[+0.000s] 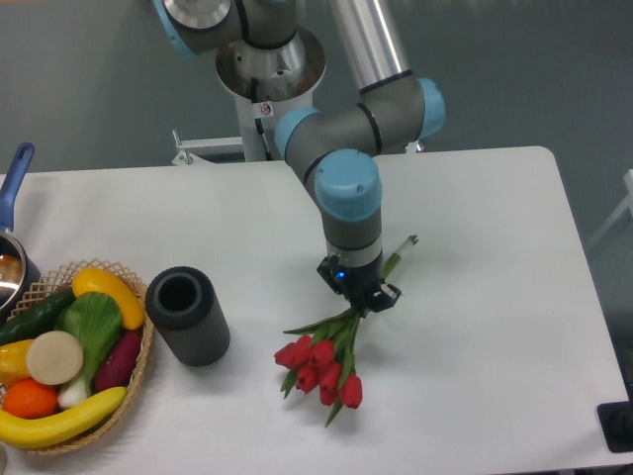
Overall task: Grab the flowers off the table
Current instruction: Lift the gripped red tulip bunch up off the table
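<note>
The flowers (321,374), a small bunch of red tulips with green stems and leaves, lie on the white table (495,297) near its front middle. The buds point to the front left and the stems run back right under the arm, with one stem end showing beyond the wrist. My gripper (362,297) points straight down over the middle of the stems. Its dark fingers are closed on them, low by the tabletop. The stems between the fingers are partly hidden.
A dark cylindrical vase (188,315) stands left of the flowers. A wicker basket (138,376) of fruit and vegetables sits at the front left corner. A pot with a blue handle (15,178) is at the left edge. A black object (618,426) sits off the front right corner.
</note>
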Robot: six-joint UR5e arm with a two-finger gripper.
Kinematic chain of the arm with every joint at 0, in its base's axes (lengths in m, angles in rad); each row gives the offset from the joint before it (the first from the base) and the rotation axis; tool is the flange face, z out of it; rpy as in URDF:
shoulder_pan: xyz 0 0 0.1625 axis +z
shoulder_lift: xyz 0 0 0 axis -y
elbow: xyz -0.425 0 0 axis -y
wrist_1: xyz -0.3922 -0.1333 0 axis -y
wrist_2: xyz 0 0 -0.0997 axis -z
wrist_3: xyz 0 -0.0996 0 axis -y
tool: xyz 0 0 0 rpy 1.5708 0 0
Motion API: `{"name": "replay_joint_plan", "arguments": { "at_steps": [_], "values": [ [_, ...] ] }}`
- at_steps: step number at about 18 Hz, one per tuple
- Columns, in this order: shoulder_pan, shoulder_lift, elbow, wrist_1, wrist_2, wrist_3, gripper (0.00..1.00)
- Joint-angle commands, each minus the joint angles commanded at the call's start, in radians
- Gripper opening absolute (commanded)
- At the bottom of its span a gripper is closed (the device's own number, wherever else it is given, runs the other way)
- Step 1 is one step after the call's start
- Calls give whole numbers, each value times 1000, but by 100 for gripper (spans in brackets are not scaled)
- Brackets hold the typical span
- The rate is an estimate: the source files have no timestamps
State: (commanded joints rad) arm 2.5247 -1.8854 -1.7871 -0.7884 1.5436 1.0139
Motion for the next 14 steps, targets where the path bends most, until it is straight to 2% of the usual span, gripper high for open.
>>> {"name": "replay_joint_plan", "arguments": {
  "at_steps": [2, 3, 4, 5, 8, 10, 14],
  "values": [
    [20, 17, 43, -64, -39, 9, 0],
    [20, 17, 79, -115, -37, 11, 0],
    [16, 17, 141, -202, -37, 11, 0],
    [11, 9, 181, -256, -39, 12, 0],
    [8, -7, 251, -379, -36, 12, 0],
    [8, -12, 275, -414, -33, 12, 0],
    [3, -26, 276, -419, -28, 12, 0]
  ]
}}
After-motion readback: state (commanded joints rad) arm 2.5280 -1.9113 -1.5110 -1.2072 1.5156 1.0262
